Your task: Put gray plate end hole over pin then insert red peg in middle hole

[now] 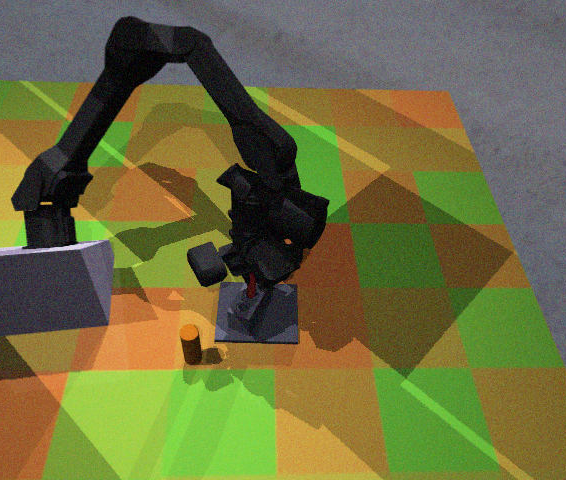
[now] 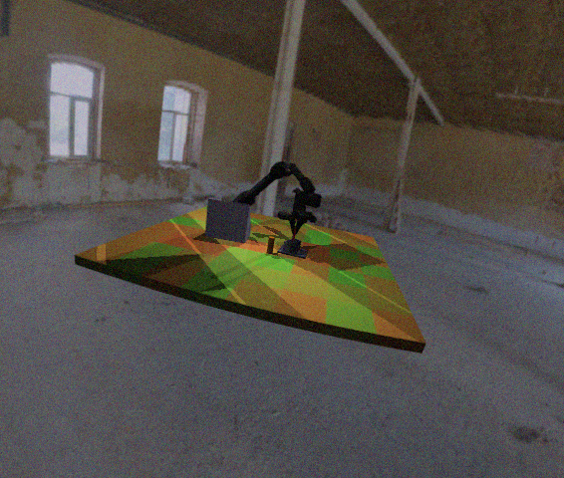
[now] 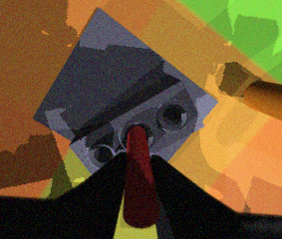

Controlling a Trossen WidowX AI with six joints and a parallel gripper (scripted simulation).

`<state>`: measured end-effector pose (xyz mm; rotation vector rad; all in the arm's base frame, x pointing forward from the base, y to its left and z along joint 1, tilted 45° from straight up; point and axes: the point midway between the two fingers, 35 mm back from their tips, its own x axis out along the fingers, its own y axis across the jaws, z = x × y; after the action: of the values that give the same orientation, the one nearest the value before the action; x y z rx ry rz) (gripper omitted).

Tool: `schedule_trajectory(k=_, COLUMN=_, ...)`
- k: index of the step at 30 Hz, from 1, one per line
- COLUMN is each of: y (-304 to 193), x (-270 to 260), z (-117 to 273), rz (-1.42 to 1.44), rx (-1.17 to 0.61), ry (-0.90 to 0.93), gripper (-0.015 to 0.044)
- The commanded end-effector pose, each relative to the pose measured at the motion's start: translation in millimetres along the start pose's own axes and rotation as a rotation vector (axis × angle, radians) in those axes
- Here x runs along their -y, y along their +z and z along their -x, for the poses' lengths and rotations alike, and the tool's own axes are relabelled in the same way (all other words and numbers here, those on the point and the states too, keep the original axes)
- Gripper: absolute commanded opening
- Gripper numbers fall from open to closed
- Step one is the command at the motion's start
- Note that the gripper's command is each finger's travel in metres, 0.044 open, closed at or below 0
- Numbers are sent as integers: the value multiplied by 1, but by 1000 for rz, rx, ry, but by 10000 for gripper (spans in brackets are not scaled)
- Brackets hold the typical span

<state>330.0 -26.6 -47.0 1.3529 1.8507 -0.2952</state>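
The gray plate (image 1: pixel 242 311) (image 3: pixel 192 130) lies flat on the dark square base (image 1: pixel 284 322) (image 3: pixel 106 60) (image 2: pixel 296 252). It has three holes in a row. My gripper (image 1: pixel 252 279) (image 3: pixel 138 160) (image 2: pixel 293 235) hangs straight over the plate and is shut on the red peg (image 1: pixel 251 285) (image 3: pixel 140 196). The peg stands upright with its lower tip at the mouth of the plate's middle hole. I cannot tell how deep it sits. The pin in the end hole is hard to make out.
An orange cylinder (image 1: pixel 189 342) (image 3: pixel 270 102) (image 2: pixel 270 244) stands on the mat just left of the base. The arm's grey mount box (image 1: pixel 35 289) (image 2: pixel 227 221) sits at the left. The patterned mat (image 1: pixel 428 361) ends at the right on grey floor.
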Motion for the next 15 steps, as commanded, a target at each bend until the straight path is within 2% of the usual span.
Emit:
schedule_trajectory(k=1, y=0, x=0, z=0, rz=0, rx=0, ry=0, gripper=131)
schedule_trajectory(k=2, y=0, x=0, z=0, rz=0, rx=0, ry=0, gripper=150)
schedule_trajectory(k=15, y=0, x=0, z=2, rz=-5, rx=-2, ry=3, gripper=150)
